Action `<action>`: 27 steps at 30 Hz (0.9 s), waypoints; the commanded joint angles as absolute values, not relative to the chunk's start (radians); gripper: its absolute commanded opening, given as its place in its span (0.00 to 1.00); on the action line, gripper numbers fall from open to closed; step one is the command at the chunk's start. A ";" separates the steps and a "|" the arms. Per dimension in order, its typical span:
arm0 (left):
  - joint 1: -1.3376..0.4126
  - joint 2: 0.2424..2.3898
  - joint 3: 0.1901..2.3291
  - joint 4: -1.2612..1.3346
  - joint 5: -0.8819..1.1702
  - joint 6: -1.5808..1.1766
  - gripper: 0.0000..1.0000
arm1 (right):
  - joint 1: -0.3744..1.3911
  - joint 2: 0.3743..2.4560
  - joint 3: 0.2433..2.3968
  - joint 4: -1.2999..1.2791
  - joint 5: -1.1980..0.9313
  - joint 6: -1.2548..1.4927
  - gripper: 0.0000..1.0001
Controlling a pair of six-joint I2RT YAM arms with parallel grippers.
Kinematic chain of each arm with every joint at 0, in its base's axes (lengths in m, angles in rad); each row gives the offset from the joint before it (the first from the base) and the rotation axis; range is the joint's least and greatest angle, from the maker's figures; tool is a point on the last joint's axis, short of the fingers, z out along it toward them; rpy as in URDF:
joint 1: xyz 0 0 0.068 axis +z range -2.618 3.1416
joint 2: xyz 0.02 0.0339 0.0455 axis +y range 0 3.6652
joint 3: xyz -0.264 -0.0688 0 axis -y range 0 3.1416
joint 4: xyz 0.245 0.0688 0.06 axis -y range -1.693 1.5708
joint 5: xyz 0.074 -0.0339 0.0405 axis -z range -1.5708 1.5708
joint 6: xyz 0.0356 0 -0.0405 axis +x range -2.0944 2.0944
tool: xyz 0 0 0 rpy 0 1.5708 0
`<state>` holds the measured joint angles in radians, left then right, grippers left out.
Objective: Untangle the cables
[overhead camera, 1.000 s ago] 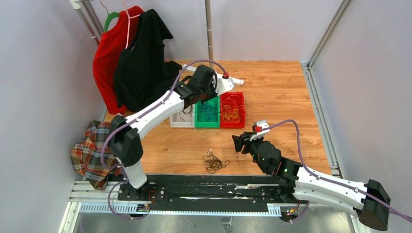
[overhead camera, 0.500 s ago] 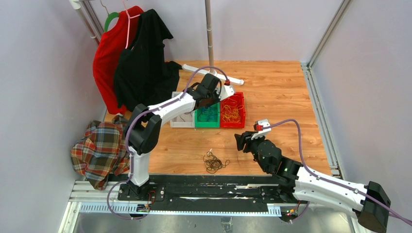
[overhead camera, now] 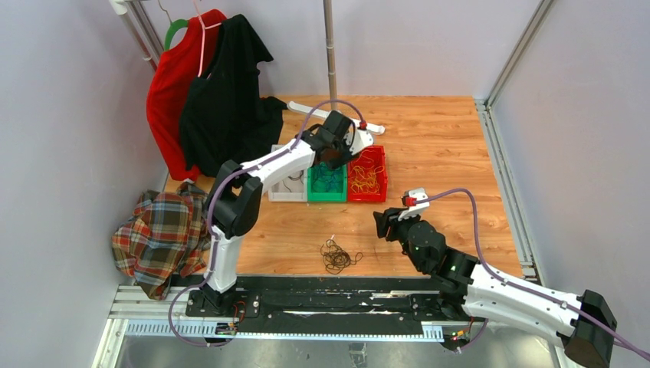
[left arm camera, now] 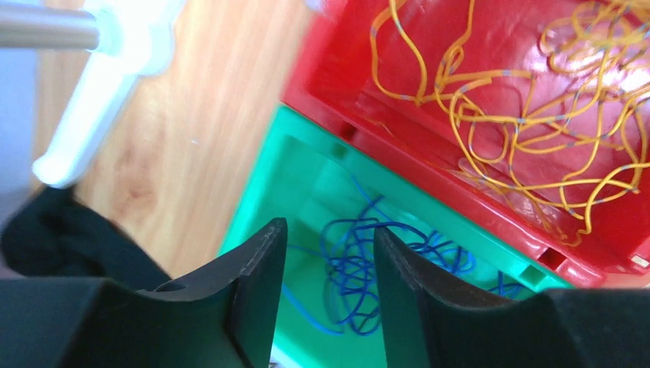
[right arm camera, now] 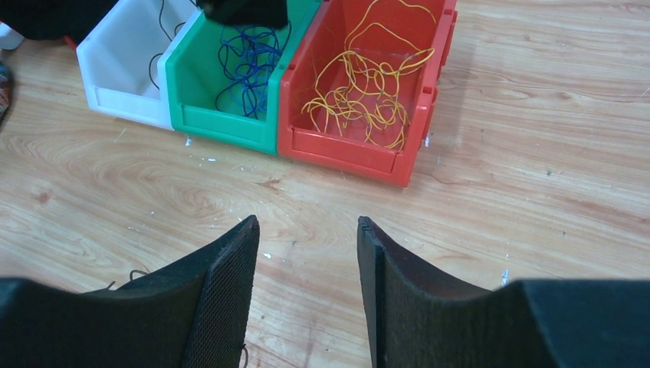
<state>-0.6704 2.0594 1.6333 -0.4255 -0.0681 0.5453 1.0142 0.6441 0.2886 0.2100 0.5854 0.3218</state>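
I am hovering my left gripper point(left arm camera: 329, 239), parted and empty, over blue cables point(left arm camera: 359, 270) in the green bin point(left arm camera: 303, 165); black tangle point(overhead camera: 338, 255) lying near-centre on the table; right gripper point(right arm camera: 306, 226) likewise parted, empty; advise pinching single strands

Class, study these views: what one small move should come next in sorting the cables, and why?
Probably swing the right gripper toward the black tangle lying loose on the table: it is open, empty and nearer. The left gripper, also open and empty, is over the green bin holding blue cables.
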 commanded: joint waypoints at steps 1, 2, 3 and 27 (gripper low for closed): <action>-0.667 2.001 1.771 -0.588 -0.045 0.514 0.56 | 1.003 0.614 0.307 0.188 0.588 0.307 0.50; -0.667 1.992 1.785 -0.617 -0.042 0.519 0.62 | 1.003 0.609 0.311 0.185 0.587 0.304 0.50; -0.667 1.985 1.800 -0.646 -0.041 0.524 0.68 | 1.002 0.606 0.313 0.184 0.586 0.302 0.50; -0.757 1.544 1.151 -0.740 0.490 0.192 0.84 | 1.002 0.562 0.319 0.130 0.589 0.291 0.50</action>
<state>-0.7368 1.5467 1.2331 -0.8360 0.4030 0.2874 1.0138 0.5617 0.3122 0.1440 0.5697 0.2943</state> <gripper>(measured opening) 0.849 0.499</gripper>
